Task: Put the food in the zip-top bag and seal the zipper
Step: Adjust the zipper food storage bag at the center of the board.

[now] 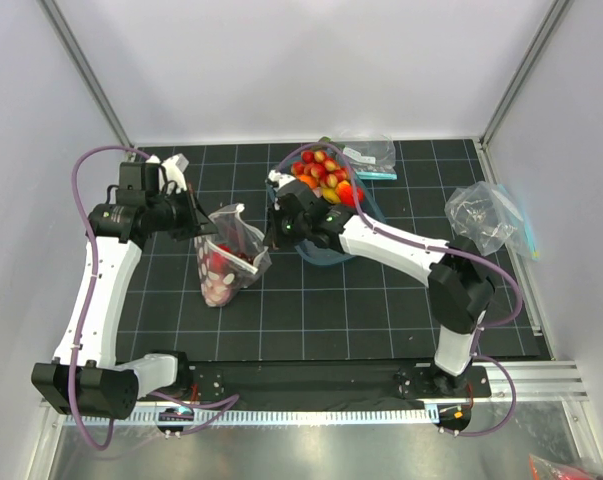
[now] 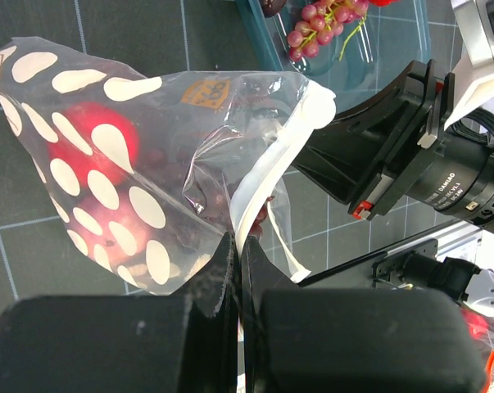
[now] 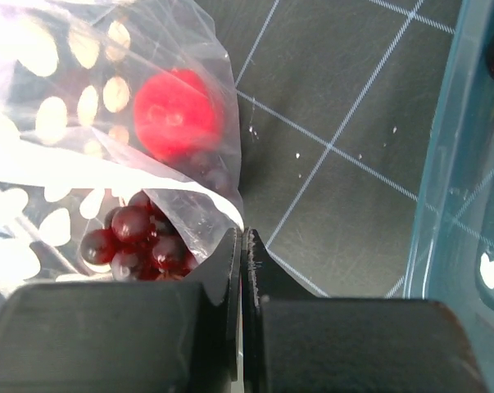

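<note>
The zip-top bag (image 1: 226, 262), clear with white dots, hangs between my two grippers, left of the blue tray. Inside it I see a red tomato (image 2: 87, 139) (image 3: 177, 115) and a dark grape bunch (image 3: 140, 241). My left gripper (image 1: 199, 225) (image 2: 239, 241) is shut on the white zipper strip (image 2: 267, 172) at the left side of the bag's mouth. On the mouth's right side, my right gripper (image 1: 272, 232) (image 3: 243, 237) is shut on the bag's edge. The mouth gapes open between them.
A blue tray (image 1: 366, 215) (image 3: 443, 180) with several more toy fruits (image 1: 326, 175), grapes (image 2: 320, 20) among them, stands just right of the bag. Plain clear bags lie at the back (image 1: 371, 152) and far right (image 1: 486, 215).
</note>
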`<state>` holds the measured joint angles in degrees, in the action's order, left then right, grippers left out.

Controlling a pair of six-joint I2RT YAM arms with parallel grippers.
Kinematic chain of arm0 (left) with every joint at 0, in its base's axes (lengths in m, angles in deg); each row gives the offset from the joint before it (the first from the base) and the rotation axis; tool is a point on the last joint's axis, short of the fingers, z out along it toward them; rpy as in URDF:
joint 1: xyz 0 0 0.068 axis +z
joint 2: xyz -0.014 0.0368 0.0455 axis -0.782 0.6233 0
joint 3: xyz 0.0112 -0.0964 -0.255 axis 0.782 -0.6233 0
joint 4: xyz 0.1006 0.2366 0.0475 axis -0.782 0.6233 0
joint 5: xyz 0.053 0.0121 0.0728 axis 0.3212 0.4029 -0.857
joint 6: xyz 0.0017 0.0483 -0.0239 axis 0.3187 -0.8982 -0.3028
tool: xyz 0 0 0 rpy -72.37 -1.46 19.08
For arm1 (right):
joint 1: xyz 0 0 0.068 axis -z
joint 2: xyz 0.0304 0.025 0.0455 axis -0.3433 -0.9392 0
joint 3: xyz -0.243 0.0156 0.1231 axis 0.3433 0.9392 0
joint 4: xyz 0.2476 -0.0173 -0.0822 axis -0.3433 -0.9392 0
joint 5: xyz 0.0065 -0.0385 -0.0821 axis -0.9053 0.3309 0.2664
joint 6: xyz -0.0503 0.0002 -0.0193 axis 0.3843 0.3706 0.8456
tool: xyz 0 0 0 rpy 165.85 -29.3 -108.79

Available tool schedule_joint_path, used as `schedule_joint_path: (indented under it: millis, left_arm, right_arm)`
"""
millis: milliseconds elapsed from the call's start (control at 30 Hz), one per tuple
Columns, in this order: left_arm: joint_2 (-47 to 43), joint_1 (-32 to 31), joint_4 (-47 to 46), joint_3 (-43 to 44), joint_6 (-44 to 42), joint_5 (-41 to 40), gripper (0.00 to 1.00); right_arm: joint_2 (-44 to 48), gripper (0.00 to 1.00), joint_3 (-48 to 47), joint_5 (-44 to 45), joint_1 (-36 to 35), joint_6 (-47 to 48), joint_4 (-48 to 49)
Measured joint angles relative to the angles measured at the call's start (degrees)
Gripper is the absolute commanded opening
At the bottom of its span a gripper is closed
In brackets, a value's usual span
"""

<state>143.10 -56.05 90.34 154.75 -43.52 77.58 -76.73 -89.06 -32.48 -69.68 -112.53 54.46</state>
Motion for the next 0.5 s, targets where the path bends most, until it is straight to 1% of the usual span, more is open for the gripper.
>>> schedule_joint_path:
  millis: [100, 200, 300, 367, 500]
  left_arm:
    - [0.0, -0.3, 0.0, 0.0, 0.0, -0.5, 0.00]
    - [0.2, -0.7, 0.5, 0.1, -0.1, -1.9, 0.00]
    - [0.7, -0.8, 1.5, 1.2, -0.2, -3.2, 0.00]
    - [0.8, -0.8, 1.7, 1.9, -0.2, -3.7, 0.00]
    - [0.7, -0.8, 1.7, 2.6, -0.2, -4.4, 0.00]
  right_arm:
    - [1.5, 0.01, 1.1, 0.2, 0.0, 0.0, -0.3]
    - [4.5, 0.01, 1.0, 1.6, -0.2, 0.2, -3.0]
    - [6.8, 0.01, -3.8, 4.1, -1.2, 0.7, -8.2]
    - [8.5, 0.01, -7.2, 6.1, -2.5, 1.2, -9.8]
    - [14.3, 0.01, -8.4, 8.9, -5.2, 1.8, -11.1]
